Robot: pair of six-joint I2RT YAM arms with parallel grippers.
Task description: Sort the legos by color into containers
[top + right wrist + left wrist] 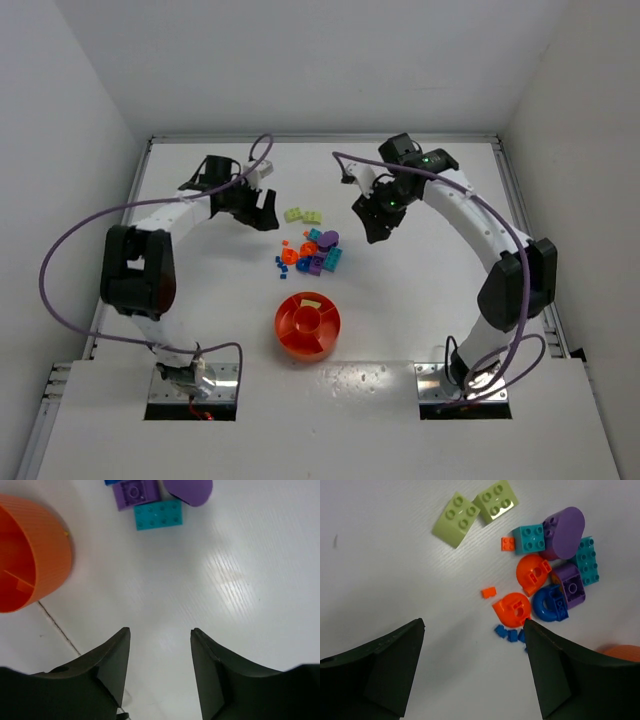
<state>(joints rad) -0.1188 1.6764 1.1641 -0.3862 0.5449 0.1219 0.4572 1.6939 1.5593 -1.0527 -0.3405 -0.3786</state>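
Note:
A pile of small legos [310, 252] lies mid-table: two yellow-green bricks [472, 511], teal [530, 538], purple [565, 530], blue [550, 603] and orange-red pieces [512, 610]. The round orange-red divided tray [307, 325] stands nearer the arm bases; a yellow-green piece lies in one far compartment. My left gripper [262, 215] is open and empty, hovering left of the pile; it also shows in its wrist view [474, 625]. My right gripper [378, 222] is open and empty, right of the pile, over bare table [159, 632]. The right wrist view shows the tray's wall [47, 545] and a teal brick [159, 515].
White walls enclose the table on the left, far and right sides. A seam in the table surface [57, 626] runs beside the tray. Purple cables loop from both arms.

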